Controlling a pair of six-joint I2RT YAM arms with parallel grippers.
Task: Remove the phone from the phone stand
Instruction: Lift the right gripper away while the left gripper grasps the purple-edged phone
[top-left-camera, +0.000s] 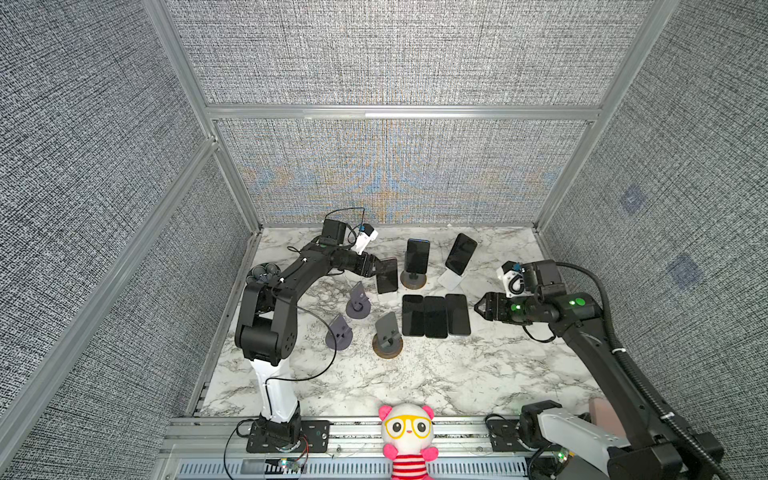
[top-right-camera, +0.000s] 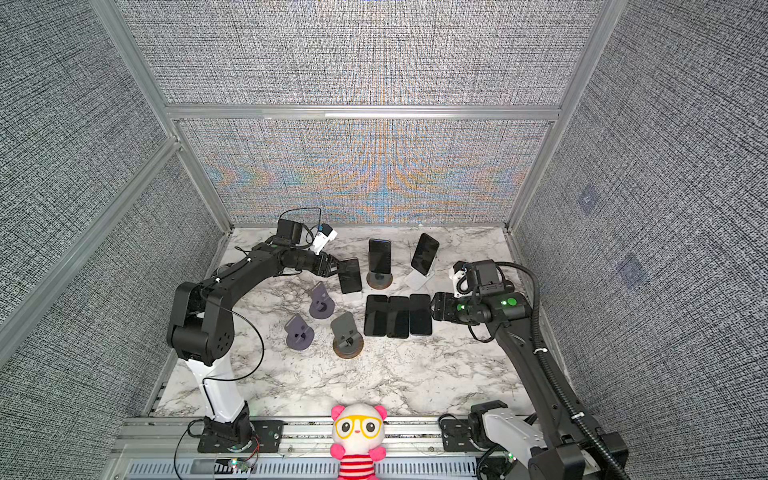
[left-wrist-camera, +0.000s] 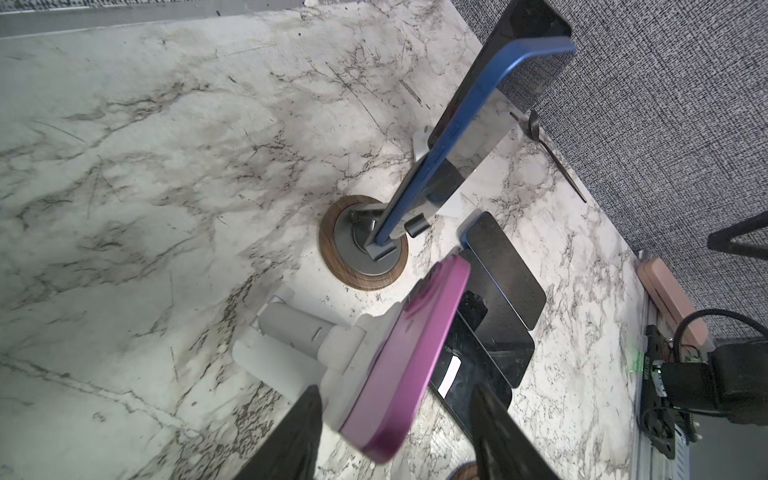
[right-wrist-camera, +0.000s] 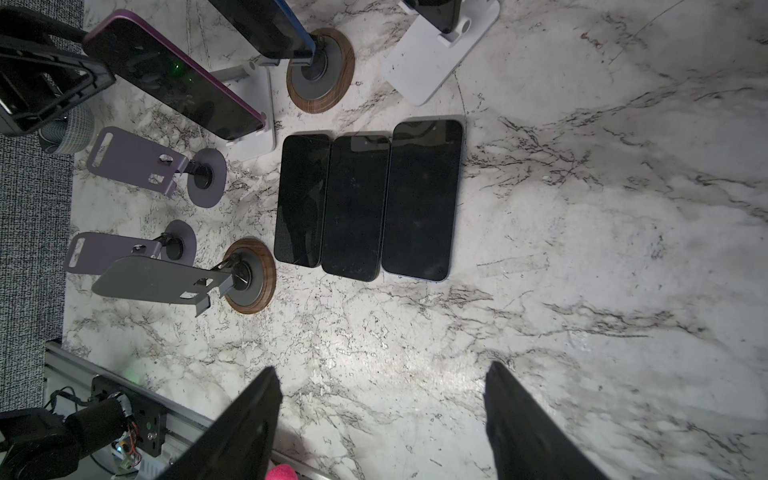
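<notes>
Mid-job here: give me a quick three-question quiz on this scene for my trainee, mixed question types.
1. Count the flat phones on the table.
2. True or false: the right gripper grips one of them.
3. What colour is the phone between the jaws of the left gripper? A. purple B. blue C. white
Key: 1. three; 2. false, its jaws are open over bare table; 3. A
</notes>
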